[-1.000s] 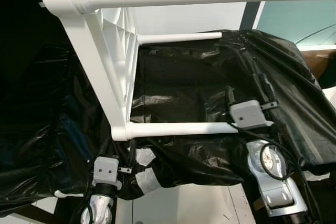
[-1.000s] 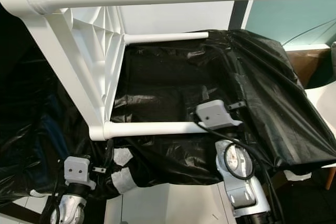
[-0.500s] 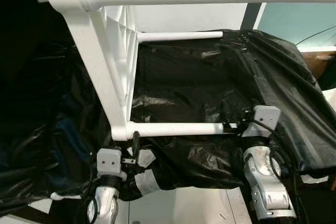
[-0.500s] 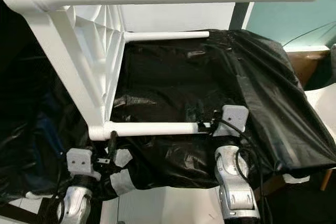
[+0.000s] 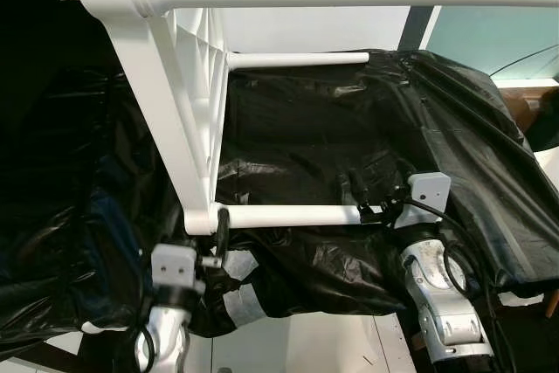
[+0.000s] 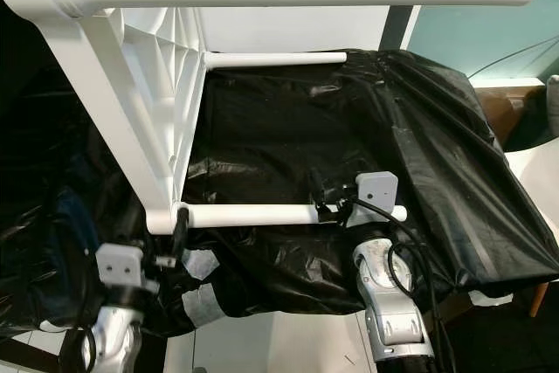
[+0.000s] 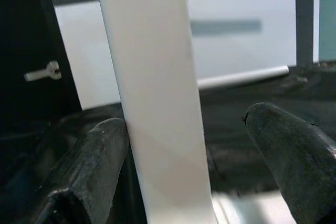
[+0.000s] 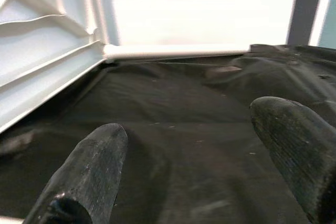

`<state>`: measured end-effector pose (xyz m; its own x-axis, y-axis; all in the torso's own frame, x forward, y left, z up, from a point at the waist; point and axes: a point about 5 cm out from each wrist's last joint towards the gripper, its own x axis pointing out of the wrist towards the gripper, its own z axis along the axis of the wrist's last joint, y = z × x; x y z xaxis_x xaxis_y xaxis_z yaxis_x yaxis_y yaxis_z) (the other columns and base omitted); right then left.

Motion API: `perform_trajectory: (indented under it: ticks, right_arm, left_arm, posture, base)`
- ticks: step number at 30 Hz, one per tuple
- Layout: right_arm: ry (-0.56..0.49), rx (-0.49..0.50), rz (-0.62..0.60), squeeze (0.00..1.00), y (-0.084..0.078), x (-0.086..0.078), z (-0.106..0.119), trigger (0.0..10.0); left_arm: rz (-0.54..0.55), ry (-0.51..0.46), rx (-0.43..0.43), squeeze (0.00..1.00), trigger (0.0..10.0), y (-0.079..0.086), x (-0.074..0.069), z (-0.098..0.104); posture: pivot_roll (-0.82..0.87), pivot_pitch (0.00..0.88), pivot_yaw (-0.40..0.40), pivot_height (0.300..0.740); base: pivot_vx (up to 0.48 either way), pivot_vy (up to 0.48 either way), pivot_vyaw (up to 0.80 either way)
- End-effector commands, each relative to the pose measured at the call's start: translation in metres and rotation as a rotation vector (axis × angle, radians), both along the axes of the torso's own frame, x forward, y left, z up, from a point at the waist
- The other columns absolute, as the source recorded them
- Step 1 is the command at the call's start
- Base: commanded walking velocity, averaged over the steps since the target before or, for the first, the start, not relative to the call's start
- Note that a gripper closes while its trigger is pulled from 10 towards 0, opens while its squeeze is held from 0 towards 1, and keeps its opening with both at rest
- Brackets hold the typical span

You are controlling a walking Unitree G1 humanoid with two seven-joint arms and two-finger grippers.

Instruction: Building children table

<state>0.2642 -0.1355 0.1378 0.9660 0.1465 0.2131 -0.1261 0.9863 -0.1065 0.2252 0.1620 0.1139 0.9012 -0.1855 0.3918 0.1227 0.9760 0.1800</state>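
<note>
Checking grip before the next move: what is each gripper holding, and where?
Nothing is clamped. The left gripper straddles the white plastic tabletop's edge, fingers open; the right gripper is open over black plastic sheeting.

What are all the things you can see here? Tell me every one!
White table: one, white plastic, tipped on its side on the black sheet, legs lying level.
Nearest table leg: one, white, lying between the two grippers.
Black plastic sheet: one, black and shiny, spread under the table.
Teal wall: one, far right.
Left gripper: one, black fingers open, either side of the tabletop's edge near the table's corner.
Right gripper: one, black fingers open, at the leg's free end.
</note>
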Motion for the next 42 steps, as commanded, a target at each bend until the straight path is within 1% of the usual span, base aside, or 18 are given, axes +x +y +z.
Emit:
perform_trajectory:
  ticks: [1,5,6,7,8,9,10,15,18,24,28,35,36,37,38,39,41,42]
  right_arm:
    - [0.003,-0.009,-0.008,0.00,-0.001,-0.001,-0.002,10.0]
    - [0.047,0.060,-0.024,0.00,-0.002,-0.005,-0.010,10.0]
    - [0.058,0.105,-0.020,0.00,-0.001,-0.007,-0.011,10.0]
    - [0.058,0.105,-0.020,0.00,-0.001,-0.007,-0.011,10.0]
    - [0.065,0.143,-0.019,0.00,-0.001,-0.009,-0.011,10.0]
    - [0.065,0.143,-0.019,0.00,-0.001,-0.009,-0.011,10.0]
    - [0.059,0.174,-0.013,0.00,-0.003,-0.012,-0.009,10.0]
    - [0.049,0.165,-0.016,0.00,-0.006,-0.016,-0.007,10.0]
    - [0.038,0.148,-0.009,0.00,-0.005,-0.016,-0.003,10.0]
    - [0.032,0.118,-0.018,0.00,-0.010,-0.014,-0.006,10.0]
    - [-0.005,0.113,-0.041,0.00,-0.012,-0.009,0.001,10.0]
    - [-0.023,0.123,-0.045,0.00,-0.009,-0.007,0.004,10.0]
    - [-0.028,0.112,-0.049,0.00,-0.010,-0.007,0.005,10.0]
    - [-0.038,0.055,-0.062,0.00,-0.010,-0.007,0.006,10.0]
    - [-0.064,-0.068,-0.084,0.00,-0.009,-0.006,0.009,10.0]
    - [-0.064,-0.068,-0.084,0.00,-0.009,-0.006,0.009,10.0]
    - [-0.129,-0.267,-0.120,0.00,-0.006,-0.003,0.017,10.0]
    - [-0.166,-0.331,-0.135,0.00,-0.004,-0.001,0.023,10.0]
  left_arm:
    - [0.045,0.007,-0.017,0.00,10.0,0.001,0.001,0.000]
    - [0.037,0.013,-0.028,0.00,10.0,-0.003,0.003,0.001]
    - [0.042,0.030,-0.035,0.00,10.0,-0.003,0.002,-0.002]
    - [0.042,0.030,-0.035,0.00,10.0,-0.003,0.002,-0.002]
    - [0.052,0.050,-0.046,0.00,10.0,-0.002,0.001,-0.005]
    - [0.052,0.050,-0.046,0.00,10.0,-0.002,0.001,-0.005]
    - [0.062,0.081,-0.054,0.00,10.0,-0.001,0.000,-0.010]
    - [0.060,0.096,-0.051,0.00,10.0,0.000,0.003,-0.013]
    - [0.056,0.090,-0.049,0.00,10.0,0.000,0.006,-0.009]
    - [0.043,0.091,-0.046,0.00,10.0,-0.008,0.008,-0.011]
    - [0.007,0.078,-0.043,0.00,10.0,-0.016,0.013,-0.005]
    - [0.017,0.069,-0.032,0.00,10.0,-0.012,0.020,-0.001]
    - [0.021,0.069,-0.028,0.00,10.0,-0.012,0.021,0.000]
    - [0.028,0.068,-0.028,0.00,10.0,-0.012,0.021,0.000]
    - [0.033,0.068,-0.027,0.00,10.0,-0.011,0.021,0.001]
    - [0.033,0.068,-0.027,0.00,10.0,-0.011,0.021,0.001]
    - [0.040,0.064,-0.023,0.00,10.0,-0.011,0.021,0.003]
    - [0.042,0.061,-0.021,0.00,10.0,-0.011,0.020,0.004]
  posture:
    - [0.12,0.000,-0.021,0.740]
    - [0.11,0.000,-0.012,0.740]
    - [0.10,0.000,-0.001,0.740]
    - [0.10,0.000,-0.001,0.740]
    - [0.09,0.000,0.007,0.740]
    - [0.09,0.000,0.007,0.740]
    - [0.08,0.000,0.012,0.740]
    - [0.06,0.000,0.015,0.740]
    - [0.05,0.000,0.009,0.740]
    - [0.04,0.000,0.020,0.740]
    - [0.04,0.000,0.036,0.740]
    - [0.04,0.000,0.022,0.740]
    - [0.06,0.000,0.013,0.740]
    - [0.07,0.000,0.009,0.740]
    - [0.07,0.000,0.007,0.740]
    - [0.07,0.000,0.007,0.740]
    - [0.08,0.000,0.002,0.740]
    - [0.08,0.000,0.001,0.740]
  base:
    - [0.000,0.000,0.00]
    - [0.000,0.000,0.00]
    - [0.000,0.000,0.00]
    - [0.000,0.000,0.00]
    - [0.000,0.000,0.00]
    - [0.000,0.000,0.00]
    - [0.000,0.000,0.00]
    - [0.000,0.000,0.00]
    - [0.000,0.000,0.00]
    - [0.000,0.000,0.00]
    - [0.000,0.000,0.00]
    - [0.000,0.000,0.00]
    - [0.000,0.000,0.00]
    - [0.000,0.000,0.00]
    - [0.000,0.000,0.00]
    - [0.000,0.000,0.00]
    - [0.000,0.000,0.00]
    - [0.000,0.000,0.00]
